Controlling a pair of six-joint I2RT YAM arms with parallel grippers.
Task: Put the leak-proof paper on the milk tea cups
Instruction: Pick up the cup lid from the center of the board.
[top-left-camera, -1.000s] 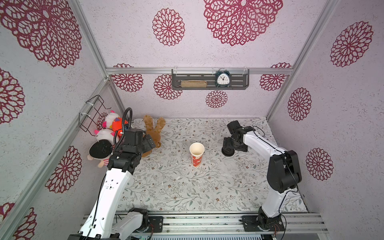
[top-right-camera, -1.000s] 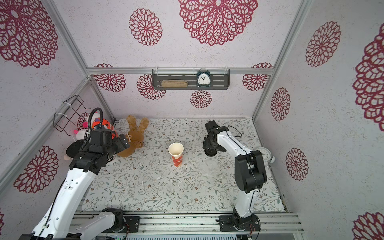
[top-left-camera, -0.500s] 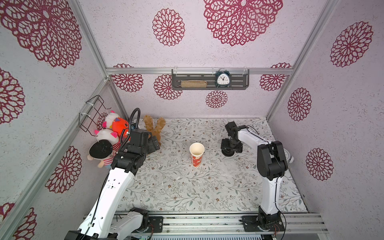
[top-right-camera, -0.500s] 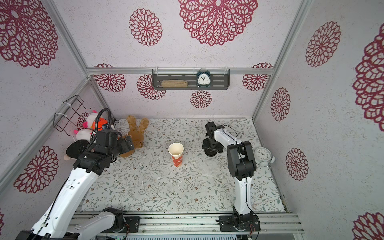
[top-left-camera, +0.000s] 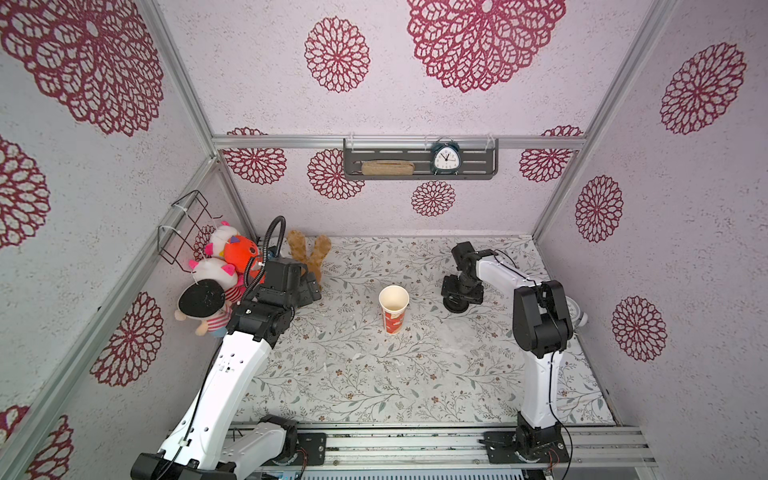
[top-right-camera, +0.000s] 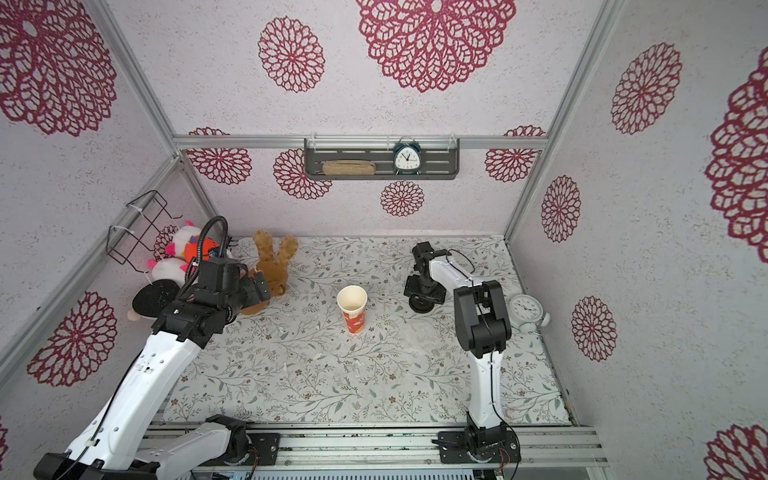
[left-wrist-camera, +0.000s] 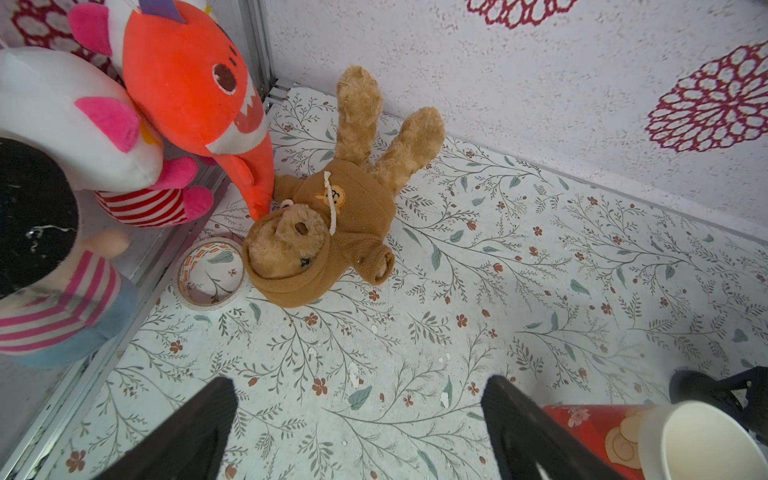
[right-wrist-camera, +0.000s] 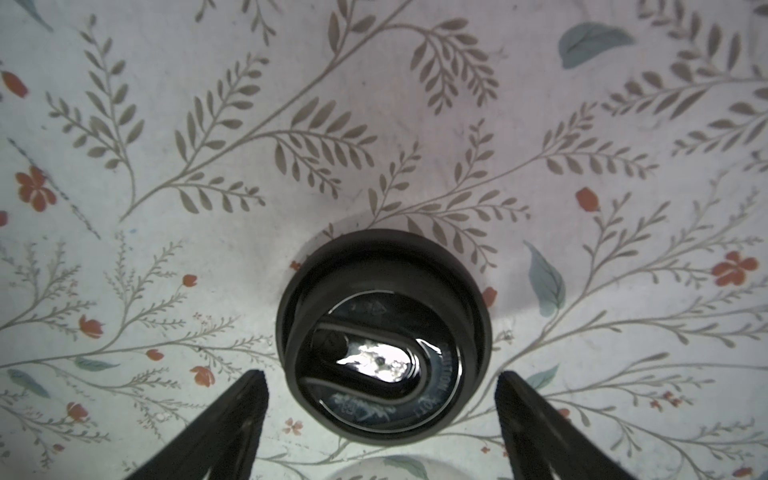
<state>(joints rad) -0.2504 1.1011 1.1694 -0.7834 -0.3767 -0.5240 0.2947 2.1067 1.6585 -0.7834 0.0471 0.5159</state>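
Hovering with jaws apart over the black lid (right-wrist-camera: 384, 332), the right gripper (right-wrist-camera: 380, 374) seems mis-aimed, as the leak-proof paper (top-left-camera: 455, 338) lies flat beside that lid, near the upright milk tea cup (top-left-camera: 393, 307); the left gripper (left-wrist-camera: 359, 379) waits, jaws likewise spread

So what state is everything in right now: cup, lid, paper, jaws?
Cup: upright, open-topped, uncovered.
Black lid: flat on the table, ungripped between the right jaws.
Leak-proof paper: flat on the table, not on the cup.
Left jaws: open, empty.
Right jaws: open, around the lid.
Teddy bear: lying on its back.
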